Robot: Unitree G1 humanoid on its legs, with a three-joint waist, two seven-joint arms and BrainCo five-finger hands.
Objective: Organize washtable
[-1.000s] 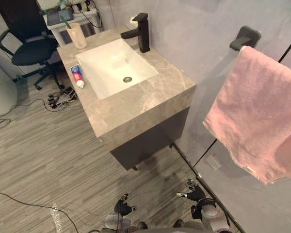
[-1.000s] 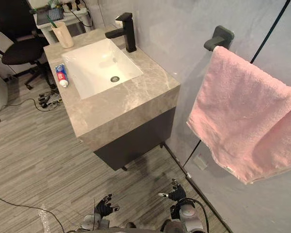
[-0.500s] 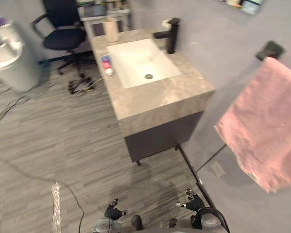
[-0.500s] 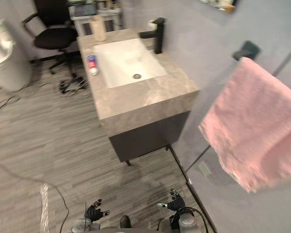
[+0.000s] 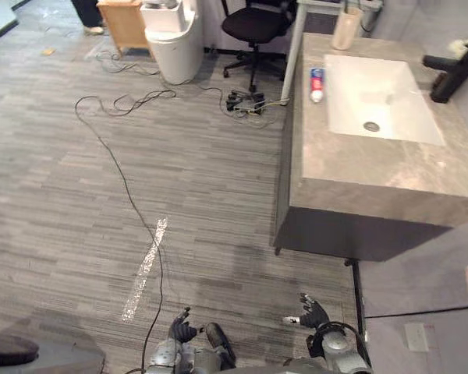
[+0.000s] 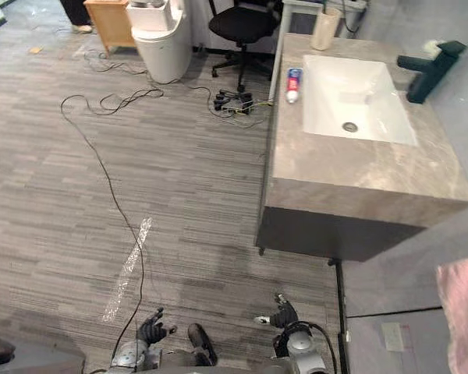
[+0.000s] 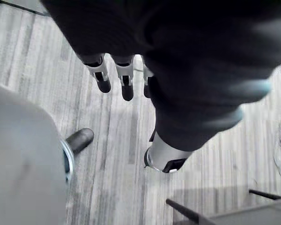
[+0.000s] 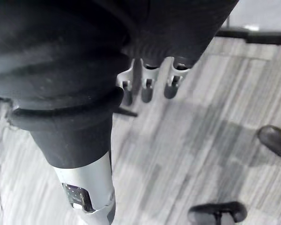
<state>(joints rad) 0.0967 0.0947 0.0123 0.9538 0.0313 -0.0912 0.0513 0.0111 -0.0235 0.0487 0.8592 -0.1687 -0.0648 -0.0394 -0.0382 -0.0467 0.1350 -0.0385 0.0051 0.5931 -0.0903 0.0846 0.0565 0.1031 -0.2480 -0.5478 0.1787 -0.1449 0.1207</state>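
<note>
The left hand (image 5: 179,330) and right hand (image 5: 314,317) are held low, fingers relaxed and empty. A tube (image 5: 317,83) is seen beside the basin (image 5: 398,87).

The washtable (image 5: 374,167) stands on the floor (image 5: 179,202) to the right, with the basin (image 5: 390,93) sunk in the far part of its top. The toothpaste tube (image 5: 317,84) lies on the top just left of the basin, and the cup (image 5: 345,27) stands behind the tube at the far left corner. The faucet (image 5: 452,74) stands on the basin's right. Left of the table's far end is an office chair (image 5: 257,23), then a bin (image 5: 175,39), then a wooden cabinet (image 5: 127,22).
</note>
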